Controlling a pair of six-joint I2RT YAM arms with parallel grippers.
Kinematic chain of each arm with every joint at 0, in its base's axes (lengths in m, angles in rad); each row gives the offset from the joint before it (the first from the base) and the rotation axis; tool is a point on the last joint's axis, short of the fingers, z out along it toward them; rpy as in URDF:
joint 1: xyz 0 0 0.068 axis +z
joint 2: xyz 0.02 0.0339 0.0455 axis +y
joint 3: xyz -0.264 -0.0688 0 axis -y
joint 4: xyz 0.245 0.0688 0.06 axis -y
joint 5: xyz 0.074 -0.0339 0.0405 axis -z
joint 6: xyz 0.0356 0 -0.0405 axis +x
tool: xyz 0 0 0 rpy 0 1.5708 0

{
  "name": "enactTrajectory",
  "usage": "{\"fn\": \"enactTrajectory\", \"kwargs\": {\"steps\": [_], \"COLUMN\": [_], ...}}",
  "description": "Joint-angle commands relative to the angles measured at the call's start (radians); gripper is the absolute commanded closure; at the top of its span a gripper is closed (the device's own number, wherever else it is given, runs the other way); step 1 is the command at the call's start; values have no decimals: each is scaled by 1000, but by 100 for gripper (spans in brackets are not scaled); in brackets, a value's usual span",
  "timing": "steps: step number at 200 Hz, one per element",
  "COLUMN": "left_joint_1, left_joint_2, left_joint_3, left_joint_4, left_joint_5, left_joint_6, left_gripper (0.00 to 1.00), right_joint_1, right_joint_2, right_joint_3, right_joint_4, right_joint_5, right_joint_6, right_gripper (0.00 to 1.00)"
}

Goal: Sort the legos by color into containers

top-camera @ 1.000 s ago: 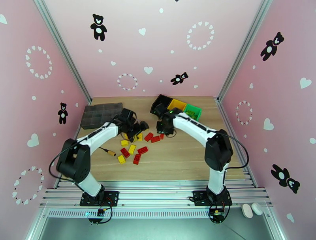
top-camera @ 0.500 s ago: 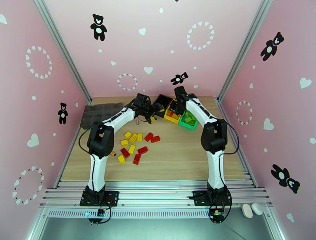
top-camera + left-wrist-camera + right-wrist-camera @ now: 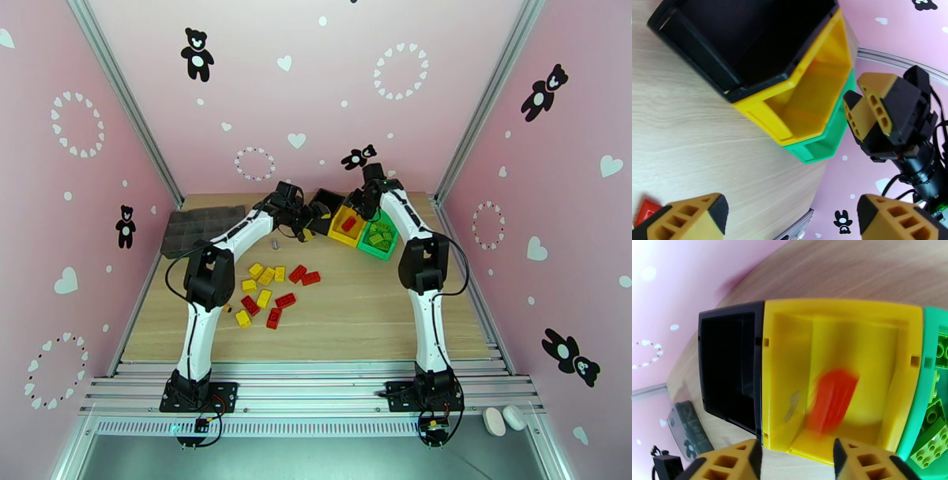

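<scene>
Three joined containers stand at the back of the table: black (image 3: 325, 200), yellow (image 3: 340, 234) and green (image 3: 365, 247). My right gripper (image 3: 363, 199) hovers over the yellow container (image 3: 790, 358), jaws open, nothing between them. A red lego (image 3: 831, 398), blurred, lies inside that yellow container (image 3: 809, 90). Green legos (image 3: 934, 417) fill the green one. My left gripper (image 3: 313, 213) is wide open and holds nothing, just left of the black container (image 3: 750, 39). Loose red and yellow legos (image 3: 268, 288) lie mid-table.
A dark grey compartment tray (image 3: 201, 229) sits at the back left. A small metal piece (image 3: 274, 244) lies under the left arm. The two grippers are close together over the bins, the right gripper (image 3: 865, 110) showing in the left wrist view. A red lego (image 3: 646, 209) lies by my left finger.
Both arms swung from the pile to the bins. The right gripper opened and its red lego dropped into the yellow container. The left gripper stayed open.
</scene>
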Motion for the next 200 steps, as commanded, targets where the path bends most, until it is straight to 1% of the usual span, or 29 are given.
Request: {"fn": "enactTrajectory", "kwargs": {"steps": [1,18,43,63,83,108,133,176,200], "left_joint_1": [9,12,18,36,60,90,116,157,166], "left_joint_2": [-106,-178,-286,-381,-473,-567,-651,-759,-810], "left_joint_3": [-46,-121,-237,-361,-493,-632,-748,-892,-947], "left_joint_4": [-74,-91,-154,-168,-158,-151,-142,-143,-146], "left_joint_5": [-61,-109,-213,-277,-313,-335,-349,-347,-349], "left_joint_6": [71,104,152,161,155,151,147,146,145], "left_gripper": [8,9,9,9,9,9,9,8,8], "right_joint_1": [16,39,98,158,220,302,398,550,630], "right_joint_2": [-41,-88,-162,-194,-229,-267,-319,-394,-412], "right_joint_3": [22,-10,-79,-129,-207,-320,-467,-711,-790], "right_joint_4": [-55,-66,-69,-100,-115,-132,-88,-25,7], "right_joint_5": [18,37,60,74,98,133,130,148,143], "right_joint_6": [-42,-75,-132,-170,-208,-242,-290,-309,-290], "right_gripper": [40,37,32,30,26,24,23,21,21]}}
